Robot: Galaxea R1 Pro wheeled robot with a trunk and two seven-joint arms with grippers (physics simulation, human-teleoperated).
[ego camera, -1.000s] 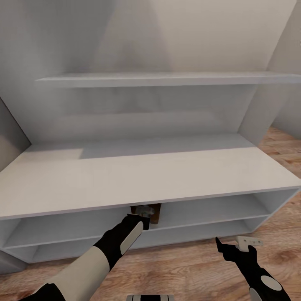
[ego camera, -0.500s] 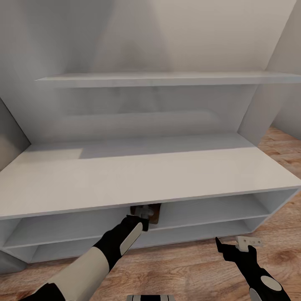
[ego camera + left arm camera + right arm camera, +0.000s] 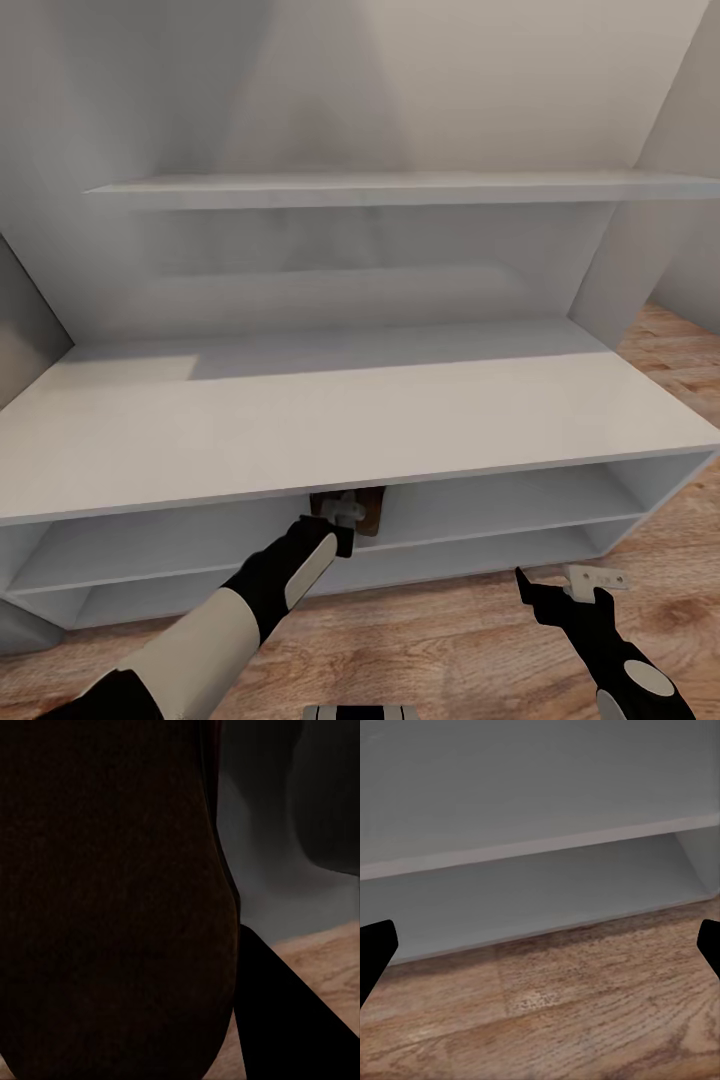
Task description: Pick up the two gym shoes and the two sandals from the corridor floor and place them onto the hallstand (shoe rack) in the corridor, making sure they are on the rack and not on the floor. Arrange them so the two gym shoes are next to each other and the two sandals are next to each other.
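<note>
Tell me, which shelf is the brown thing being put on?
The upper open shelf of the long white shoe rack, just under its flat top; the left gripper holds the brown sandal there, above the bottom shelf.

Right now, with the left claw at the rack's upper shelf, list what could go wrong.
1. The brown sandal sits at the shelf's front edge under the rack top; if let go here it could slip to the floor.
2. The left claw is close under the top board and could knock it when lifting.
3. The left wrist view is mostly blocked by the dark sole, so placement is hard to check.
</note>
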